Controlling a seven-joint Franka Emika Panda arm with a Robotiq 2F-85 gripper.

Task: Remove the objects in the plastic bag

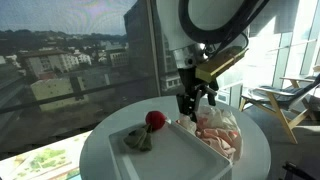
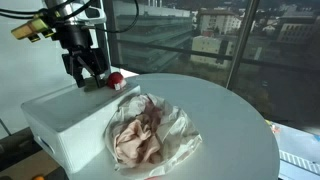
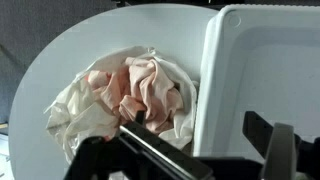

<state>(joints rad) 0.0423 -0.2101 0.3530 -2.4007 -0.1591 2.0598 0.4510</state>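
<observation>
The pincer point(image 1: 197, 100) hung spread wide, gripping nothing, above the edge of the white tray point(image 1: 190, 155). The plastic bag point(image 2: 178, 142) lay on the round table point(image 2: 235, 120), touching the tray, with the pinkish cloth point(image 2: 140, 130) crumpled inside. An olive green rag point(image 1: 138, 140) rested on the tray, with a red ball point(image 1: 155, 119) just beside it.

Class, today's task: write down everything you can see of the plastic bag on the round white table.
The plastic bag is thin, whitish, cloudy film, heavily crumpled and slumped flat on the round white table. It looks open at the top, showing a bunched pinkish cloth that fills most of it. No blue item shows. One side lies against the edge of the white tray.
</observation>
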